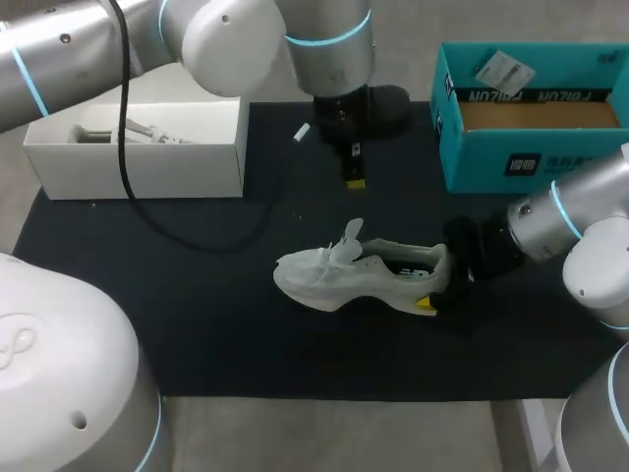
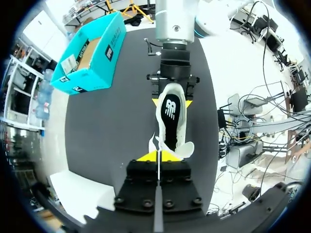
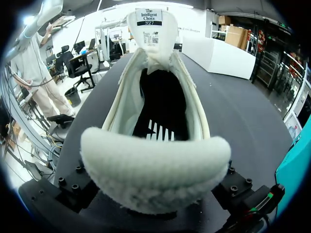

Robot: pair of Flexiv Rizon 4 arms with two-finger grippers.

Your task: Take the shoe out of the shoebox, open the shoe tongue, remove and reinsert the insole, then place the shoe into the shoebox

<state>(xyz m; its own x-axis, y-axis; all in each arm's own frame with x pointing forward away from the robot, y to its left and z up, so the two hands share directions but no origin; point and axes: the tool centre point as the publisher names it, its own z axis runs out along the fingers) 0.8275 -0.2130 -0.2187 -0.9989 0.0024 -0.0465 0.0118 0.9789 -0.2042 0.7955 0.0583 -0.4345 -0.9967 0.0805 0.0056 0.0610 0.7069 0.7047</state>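
Right claw [image 1: 437,286] is set at the heel of the shoe [image 1: 334,280], its arm lying low over the right side of the mat [image 1: 197,305]. The heel is grasped from two sides: in the left wrist view a yellow tip is pressed against each flank of it, so the right claw [image 2: 172,102] is clenched on the shoe [image 2: 171,127]. In the right wrist view the fingers are hidden behind the padded heel collar, and the shoe [image 3: 155,170] is seen lengthwise from behind.

The white shoe is stood sole down near the middle of the mat, toe turned toward the left arm's side. Its tongue [image 1: 348,239] is raised; in the right wrist view the tongue [image 3: 148,26] is seen upright at the far end of the mouth. The dark insole [image 2: 170,111] is laid inside the shoe, and part of the insole [image 3: 165,107] is shown through the mouth.

Beyond the shoe and apart from it, the left claw [image 1: 355,181] is pointed down over the mat. The left claw [image 2: 158,156] is clenched, tip against tip.

The teal shoebox [image 1: 491,172] is stood at the far right corner of the mat, uncovered, well apart from the shoe. The white box [image 1: 147,169] is stood at the far left corner; something pale is held in it, but it cannot be made out.
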